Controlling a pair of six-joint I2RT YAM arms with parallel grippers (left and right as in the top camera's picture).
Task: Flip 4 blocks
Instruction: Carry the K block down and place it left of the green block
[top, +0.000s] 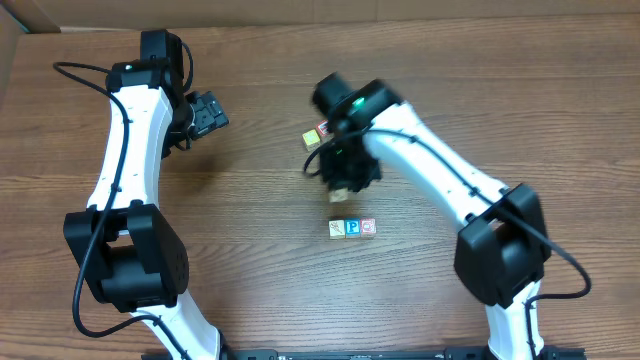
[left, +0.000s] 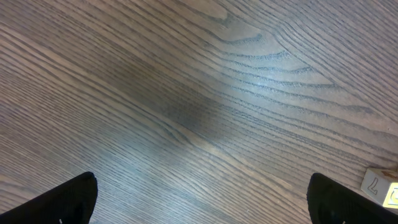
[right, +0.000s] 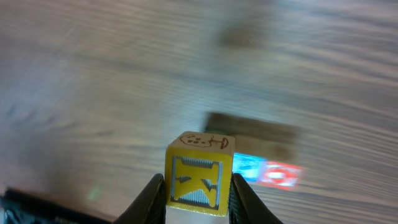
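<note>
Your right gripper (top: 340, 188) clamps the K block (right: 199, 181) between its fingers. The row of 3 blocks (top: 352, 228) lies on the table (top: 250, 260), near, at 6 o'clock from it. Your left gripper (top: 208, 114), well apart at 10 o'clock, stands with jaws wide open.

I read this as a robotics lab station: a left arm (top: 125, 150) and a right arm (top: 440, 165), white-shelled with black joints, stand on a wood-grain worktop (top: 260, 290), black cables (top: 82, 72) looping from them.
</note>
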